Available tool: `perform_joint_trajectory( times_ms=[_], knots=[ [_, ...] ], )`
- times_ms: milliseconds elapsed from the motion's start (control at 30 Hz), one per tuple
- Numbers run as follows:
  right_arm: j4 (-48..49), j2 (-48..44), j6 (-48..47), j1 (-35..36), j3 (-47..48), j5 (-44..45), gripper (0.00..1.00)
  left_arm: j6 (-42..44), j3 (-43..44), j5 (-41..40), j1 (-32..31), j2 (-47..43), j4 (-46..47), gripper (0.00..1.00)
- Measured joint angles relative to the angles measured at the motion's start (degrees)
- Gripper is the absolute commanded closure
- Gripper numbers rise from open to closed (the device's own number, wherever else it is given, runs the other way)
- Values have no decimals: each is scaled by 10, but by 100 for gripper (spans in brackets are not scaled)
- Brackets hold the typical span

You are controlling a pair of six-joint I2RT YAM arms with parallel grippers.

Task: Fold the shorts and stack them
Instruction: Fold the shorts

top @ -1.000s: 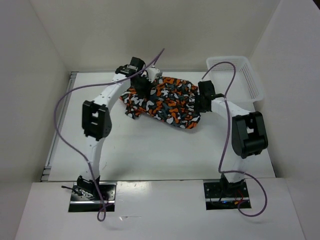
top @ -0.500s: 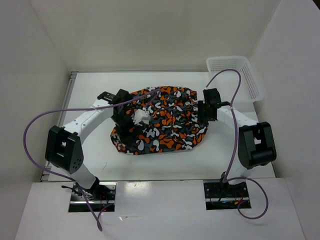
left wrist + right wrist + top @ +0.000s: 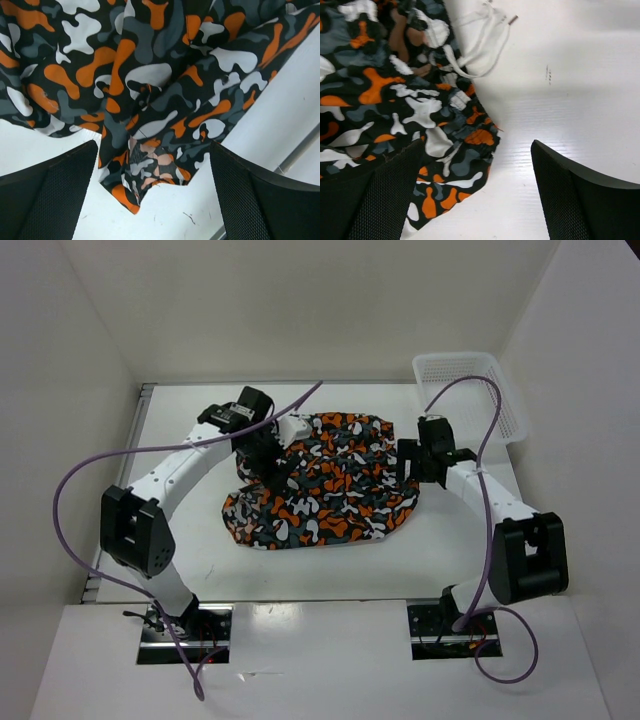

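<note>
1. The left hand [image 3: 268, 448] was released: its fingers stood wide apart above the left edge of the shorts [image 3: 325, 485], with no cloth pinched between them.
2. The right hand [image 3: 408, 462] was likewise released. It hung over the right edge of the shorts, close to the white drawstring [image 3: 480, 35], with bare bench [image 3: 330, 565] under its outer finger.
3. The shorts lay on the middle of the bench, between the two hands, as a broad, wrinkled patch.
4. Judgement: the hands stood at opposite edges because soft cloth sags when held at one point. A hold at both sides keeps the edges aligned.
5. Judgement: the patch looked too wide for stacking, so a further fold appeared necessary.
6. The basket [image 3: 505, 405] stood at the far right corner, apart from the shorts.
</note>
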Motion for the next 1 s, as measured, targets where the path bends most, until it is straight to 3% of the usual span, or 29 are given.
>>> perform_joint_trajectory(
  times_ms=[433,667,767,800,833,867,900,933,1000],
  knots=[
    [-70,89,81,-49,13,-93,10,27,-68,-6,-9,81,49,3],
    [-67,148,121,-49,13,-158,42,40,-85,3,-9,86,50,44],
    [-56,155,132,-49,14,-182,63,41,-86,9,-9,86,50,63],
    [-51,160,137,-49,14,-190,71,38,-86,13,-9,86,50,63],
    [-49,165,139,-50,15,-197,74,38,-85,17,-9,86,50,62],
    [-46,169,144,-49,17,-198,74,37,-84,20,-9,86,50,37],
    [-46,173,145,-49,22,-201,74,39,-82,22,-9,86,50,18],
    [-46,178,145,-49,29,-200,68,34,-78,24,-9,86,50,12],
    [-41,187,144,-49,41,-198,63,26,-69,28,-9,86,50,9]
  ],
)
